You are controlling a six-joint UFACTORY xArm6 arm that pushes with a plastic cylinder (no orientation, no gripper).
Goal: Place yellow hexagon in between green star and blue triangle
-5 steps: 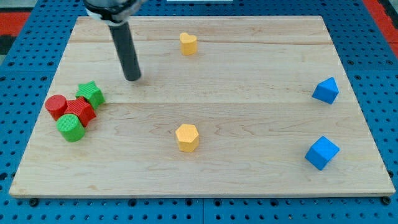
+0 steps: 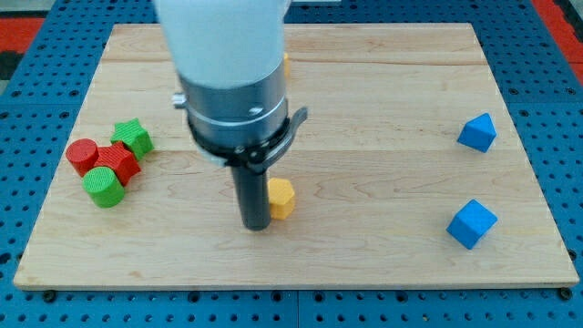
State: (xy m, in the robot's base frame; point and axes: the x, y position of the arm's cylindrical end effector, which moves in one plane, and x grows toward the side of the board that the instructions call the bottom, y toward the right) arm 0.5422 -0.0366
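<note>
The yellow hexagon (image 2: 282,198) lies at the board's lower middle, partly hidden by my rod. My tip (image 2: 256,224) rests on the board touching the hexagon's left side. The green star (image 2: 135,138) sits at the view's left in a cluster of blocks. The blue triangle (image 2: 477,132) lies at the view's right. The arm's wide body covers the upper middle of the board.
A red cylinder (image 2: 82,156), a red block (image 2: 119,162) and a green cylinder (image 2: 103,186) crowd next to the green star. A blue cube (image 2: 472,223) sits at the lower right. A second yellow block (image 2: 286,62) peeks out beside the arm at the top.
My tip has moved from the upper left, near the green star, down and right to the yellow hexagon's left side. The arm now covers much of the board's middle.
</note>
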